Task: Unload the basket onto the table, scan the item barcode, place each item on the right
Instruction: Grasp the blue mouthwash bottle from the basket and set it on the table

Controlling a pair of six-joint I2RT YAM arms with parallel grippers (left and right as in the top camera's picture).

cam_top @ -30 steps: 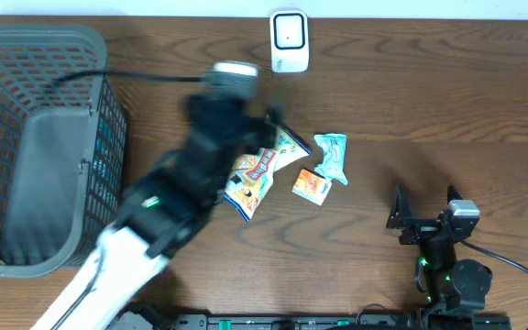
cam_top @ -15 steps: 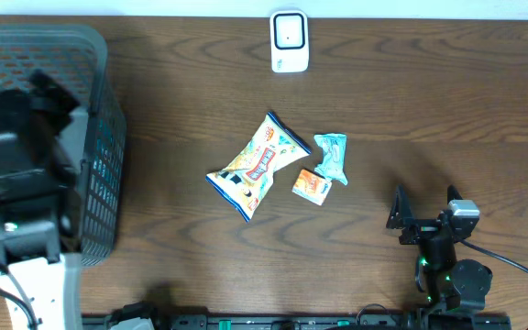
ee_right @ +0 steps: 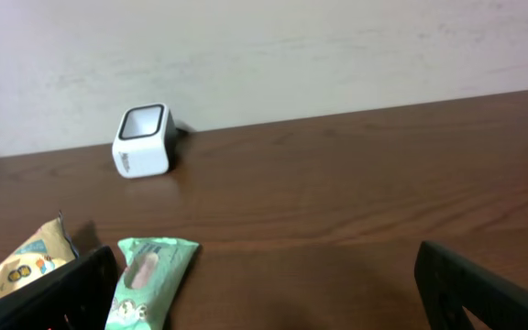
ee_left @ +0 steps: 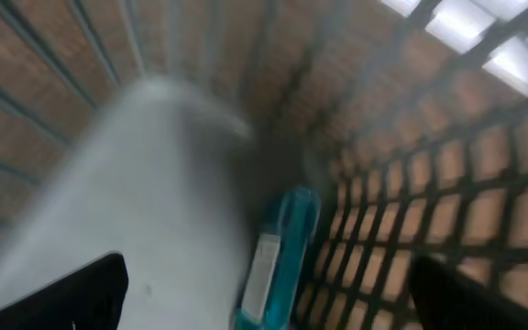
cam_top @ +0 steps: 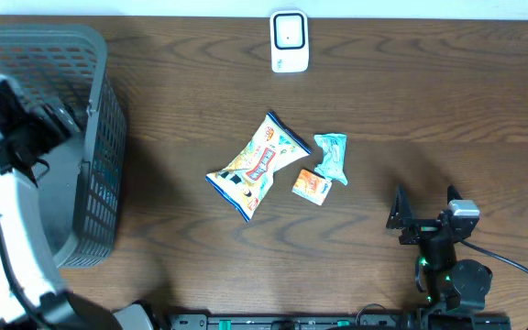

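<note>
Left gripper (ee_left: pixel 264 298) now over basket (cam_top: pixel 62 37)

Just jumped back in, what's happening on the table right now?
The left pincer hangs open over the grey basket, empty; a teal packet lies inside. The right pincer rests open near the front edge, holding nothing. A snack bag, green packet and orange packet lie mid-table, short of the white barcode scanner.

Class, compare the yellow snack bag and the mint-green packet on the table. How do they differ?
The yellow snack bag is far larger than the mint-green packet. The bag is yellow with blue ends; the packet is pale green. The bag lies diagonally; the packet points nearly straight up the overhead view. Both lie flat on the table, unheld.
</note>
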